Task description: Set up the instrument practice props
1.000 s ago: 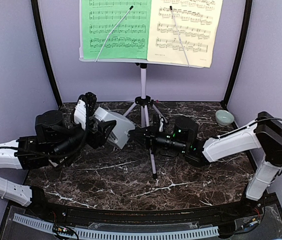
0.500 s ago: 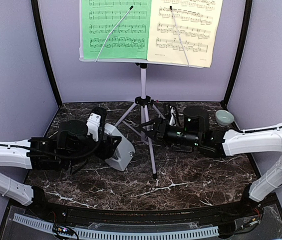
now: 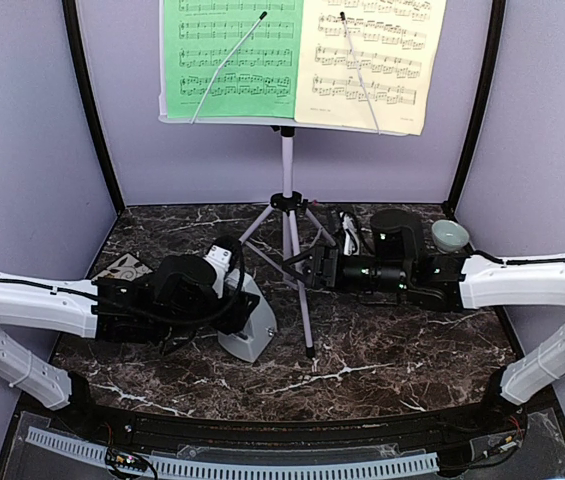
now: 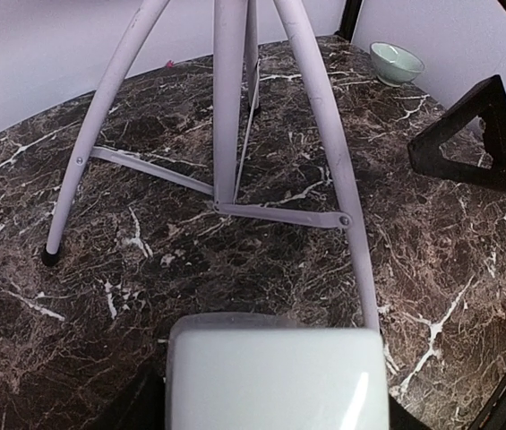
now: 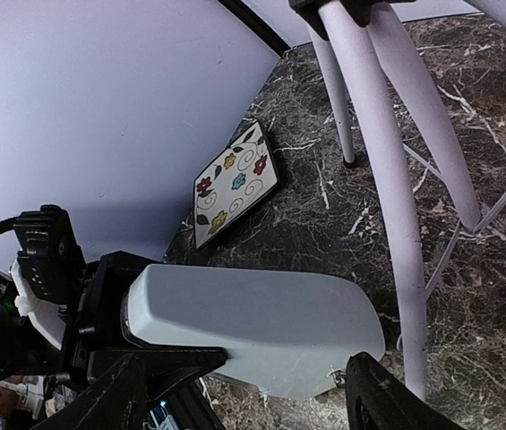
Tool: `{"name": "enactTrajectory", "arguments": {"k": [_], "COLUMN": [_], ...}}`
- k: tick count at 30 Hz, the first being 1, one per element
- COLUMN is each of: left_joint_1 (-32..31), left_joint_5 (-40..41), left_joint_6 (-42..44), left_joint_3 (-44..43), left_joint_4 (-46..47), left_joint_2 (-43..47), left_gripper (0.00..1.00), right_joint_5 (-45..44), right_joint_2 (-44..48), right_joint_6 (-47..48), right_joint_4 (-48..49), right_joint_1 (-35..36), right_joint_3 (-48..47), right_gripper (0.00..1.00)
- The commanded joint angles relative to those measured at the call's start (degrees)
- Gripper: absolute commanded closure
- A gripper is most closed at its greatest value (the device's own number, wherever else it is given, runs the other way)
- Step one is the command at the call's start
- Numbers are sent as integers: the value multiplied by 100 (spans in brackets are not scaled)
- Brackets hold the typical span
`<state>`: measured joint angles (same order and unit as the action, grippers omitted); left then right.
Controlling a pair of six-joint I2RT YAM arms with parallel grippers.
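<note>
The white tripod music stand [image 3: 287, 165] stands at the back centre, with a green sheet [image 3: 230, 55] and a pale-yellow sheet [image 3: 370, 55] on its desk. My left gripper [image 3: 234, 308] is shut on the light-grey metronome [image 3: 246, 322], down at the tabletop just left of the stand's front leg [image 3: 304, 320]. In the left wrist view the metronome [image 4: 275, 376] fills the bottom edge, in front of the stand legs [image 4: 333, 170]. My right gripper [image 3: 300, 265] is open just right of the stand's legs. Its fingers [image 5: 387, 399] are wide apart and hold nothing; they face the metronome [image 5: 253, 322].
A floral square tile [image 3: 122, 268] lies at the left, behind my left arm, and also shows in the right wrist view [image 5: 235, 184]. A small pale-green bowl [image 3: 449, 235] sits at the back right corner. Purple walls and black corner posts enclose the marble table [image 3: 382, 360].
My left arm carried the metronome down and to the right, close to the stand's front leg. My right gripper opened, drew back from that leg and moved a little to the right.
</note>
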<state>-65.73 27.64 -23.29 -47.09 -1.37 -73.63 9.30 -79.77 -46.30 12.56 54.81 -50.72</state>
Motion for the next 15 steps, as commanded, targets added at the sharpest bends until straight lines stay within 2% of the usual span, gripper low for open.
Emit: {"name": "enactTrajectory", "arguments": {"k": [1,7,9,11,15], "left_joint_1": [56,76,78,72,78], "left_joint_5": [-13,-215,-255,-318,-442], "left_joint_6": [-124,-95,-106,-78,-77], "left_joint_3": [-253,-358,-358,-357,-362], "left_joint_4": [726,902,965,971,891], "left_joint_2": [-4,-338,-397,-446,-413], "left_gripper": [99,95,89,78,38], "right_joint_5": [-70,-117,-150,-182,-209], "right_joint_2": [239,264,283,301,280], "right_joint_6": [309,407,456,517,604], "right_joint_4": [-93,-225,-271,-320,-464], "right_joint_1": [4,4,4,4,3], "right_joint_3": [-146,-195,-223,-257,-383], "right_gripper": [23,22,22,21,20]}}
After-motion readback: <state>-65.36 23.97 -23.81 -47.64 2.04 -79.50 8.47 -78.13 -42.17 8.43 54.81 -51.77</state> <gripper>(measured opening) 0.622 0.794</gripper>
